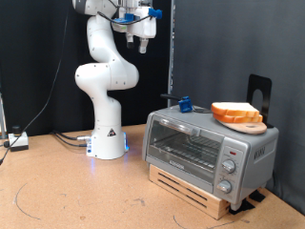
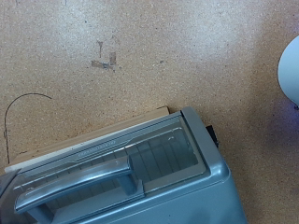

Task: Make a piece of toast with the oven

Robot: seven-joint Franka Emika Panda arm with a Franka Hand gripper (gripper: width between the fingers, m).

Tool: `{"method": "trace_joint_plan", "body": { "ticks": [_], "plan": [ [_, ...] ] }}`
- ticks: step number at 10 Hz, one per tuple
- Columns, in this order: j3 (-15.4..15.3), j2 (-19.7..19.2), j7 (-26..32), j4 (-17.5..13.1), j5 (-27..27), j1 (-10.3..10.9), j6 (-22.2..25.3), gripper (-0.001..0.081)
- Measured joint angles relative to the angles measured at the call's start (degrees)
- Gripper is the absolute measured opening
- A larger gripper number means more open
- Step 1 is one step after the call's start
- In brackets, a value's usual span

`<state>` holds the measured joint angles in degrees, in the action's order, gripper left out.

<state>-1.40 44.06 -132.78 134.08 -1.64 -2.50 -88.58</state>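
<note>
The silver oven (image 1: 205, 148) stands on a slatted wooden base at the exterior view's lower right, its glass door closed and its knobs on the right panel. Two slices of toast (image 1: 234, 112) lie stacked on a round wooden board on the oven's roof. My gripper (image 1: 143, 40) hangs high near the exterior view's top, well above and to the left of the oven, with nothing seen between its fingers. The wrist view looks down on the oven (image 2: 177, 177) and its grey bar handle (image 2: 75, 183); the gripper does not show there.
A small blue object (image 1: 184, 102) sits on the oven's roof near its back left corner. A black stand (image 1: 259, 93) rises behind the toast. The white robot base (image 1: 107, 143) stands left of the oven, with cables (image 1: 57, 136) trailing left over the cork-coloured table.
</note>
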Motion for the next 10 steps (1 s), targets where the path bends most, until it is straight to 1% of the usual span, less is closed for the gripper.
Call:
{"method": "trace_joint_plan", "body": {
  "ticks": [1, 2, 3, 4, 5, 6, 7, 8, 10],
  "plan": [
    [-0.33, 0.1, 1.91, 0.0, 0.0, 0.18, -0.27, 0.0809],
    [-0.72, 0.49, 6.89, 0.01, -0.09, 1.37, -1.0, 0.0809],
    [-0.82, 1.29, 12.15, 0.03, -0.16, 3.49, -0.95, 0.0809],
    [-0.8, 2.25, 17.54, 0.04, -0.08, 5.5, 0.35, 0.0809],
    [-0.52, 3.1, 23.6, 0.3, 0.34, 7.04, 0.97, 0.0809],
    [0.17, 3.73, 28.92, 1.12, 0.92, 8.02, 0.95, 0.0809],
    [-0.01, 3.73, 26.65, 1.12, 0.7, 7.62, 0.92, 0.0809],
    [0.44, 3.97, 31.53, 1.14, -0.94, 8.51, 0.24, 0.0809],
    [2.73, 5.37, 43.56, 1.9, -2.02, 11.86, -2.17, 0.0809]
  ]
}}
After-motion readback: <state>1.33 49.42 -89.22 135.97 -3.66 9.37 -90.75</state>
